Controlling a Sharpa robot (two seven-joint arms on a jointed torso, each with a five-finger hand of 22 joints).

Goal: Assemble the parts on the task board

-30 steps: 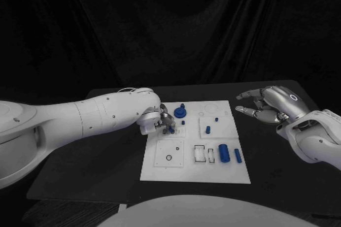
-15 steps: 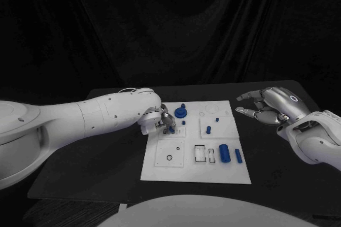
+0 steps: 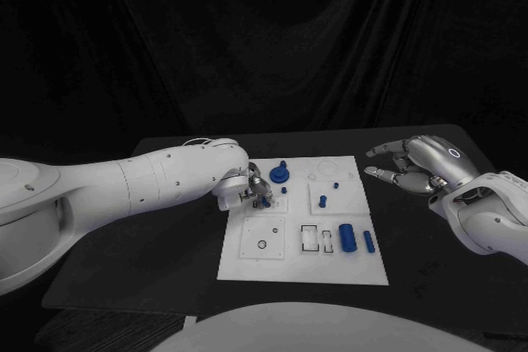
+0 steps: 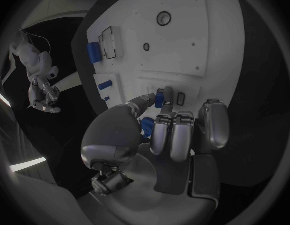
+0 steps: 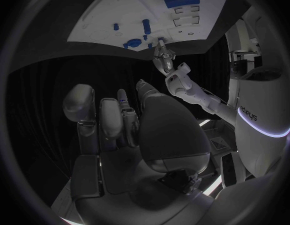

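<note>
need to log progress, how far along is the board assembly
Early to midway, I'd judge. Some small blue parts already stand on the task board, like the peg. In hand: the left hand pinches a small blue part at the board. Left: the blue cylinder lies loose, and the right hand hovers open off the board.

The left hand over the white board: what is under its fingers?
The left hand pinches a small blue part over the task board, fingertips at a recessed panel. Another blue piece sits beneath the palm. Whether the part is seated in a hole is covered by the fingers.
</note>
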